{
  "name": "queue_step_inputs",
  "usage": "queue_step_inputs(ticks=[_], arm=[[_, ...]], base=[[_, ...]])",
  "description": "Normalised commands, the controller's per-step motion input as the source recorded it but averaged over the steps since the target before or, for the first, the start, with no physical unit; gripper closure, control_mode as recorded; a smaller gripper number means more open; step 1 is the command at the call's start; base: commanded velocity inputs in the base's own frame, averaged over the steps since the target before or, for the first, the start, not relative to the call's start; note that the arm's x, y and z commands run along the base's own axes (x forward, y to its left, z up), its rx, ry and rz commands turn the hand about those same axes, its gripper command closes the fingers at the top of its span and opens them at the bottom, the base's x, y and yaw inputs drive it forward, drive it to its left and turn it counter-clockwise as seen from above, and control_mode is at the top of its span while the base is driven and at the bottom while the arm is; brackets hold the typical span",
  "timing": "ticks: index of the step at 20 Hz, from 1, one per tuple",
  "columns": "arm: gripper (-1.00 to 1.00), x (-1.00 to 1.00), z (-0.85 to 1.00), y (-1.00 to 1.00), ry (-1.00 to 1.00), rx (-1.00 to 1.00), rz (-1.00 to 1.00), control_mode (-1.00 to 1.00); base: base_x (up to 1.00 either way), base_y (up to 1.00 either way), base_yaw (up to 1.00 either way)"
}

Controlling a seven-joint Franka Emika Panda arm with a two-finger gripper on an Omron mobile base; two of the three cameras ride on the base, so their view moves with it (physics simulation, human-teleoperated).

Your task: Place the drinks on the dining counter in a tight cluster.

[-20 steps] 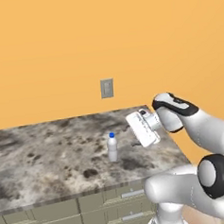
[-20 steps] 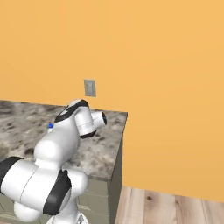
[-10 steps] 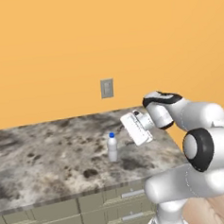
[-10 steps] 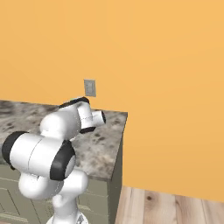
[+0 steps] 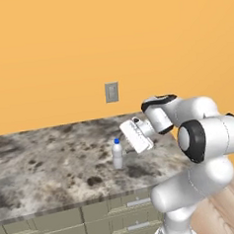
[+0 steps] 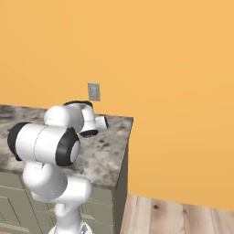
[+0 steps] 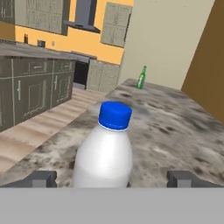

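Hand view has the white blue-capped bottle standing bottom center on the dining counter, between the gripper's wide-open fingers, green bottle way back near top center.

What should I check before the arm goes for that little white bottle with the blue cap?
1. White bottle upright on the dining counter: ok.
2. Gripper open, one of the fingers on each side of the bottle: ok.
3. Bottle centred between them: ok, slightly left of centre.
4. Fingers touching bottle: cannot tell.
5. Green bottle stands far off at the counter's other end, so no cluster yet: not ok.
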Motion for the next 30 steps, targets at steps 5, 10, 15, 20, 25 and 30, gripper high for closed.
queue_step_inputs(ticks=[5, 10, 15, 20, 25, 30], arm=[[-1.0, 0.11, -0.16, 0.11, 0.05, 0.05, 0.01, -1.0], [-1.0, 0.08, -0.16, 0.06, 0.08, 0.03, 0.01, -1.0], [-1.0, 0.09, -0.07, 0.13, 0.07, 0.01, 0.01, -1.0], [-1.0, -0.03, -0.04, 0.11, 0.03, 0.01, 0.03, -1.0], [-1.0, -0.14, 0.0, 0.01, 0.0, 0.03, 0.06, -1.0], [-1.0, -0.07, 0.0, 0.03, 0.0, 0.04, 0.05, -1.0]], base=[[0.0, 0.0, 0.0], [0.0, 0.0, 0.0], [0.0, 0.0, 0.0], [0.0, 0.0, 0.0], [0.0, 0.0, 0.0], [0.0, 0.0, 0.0]])
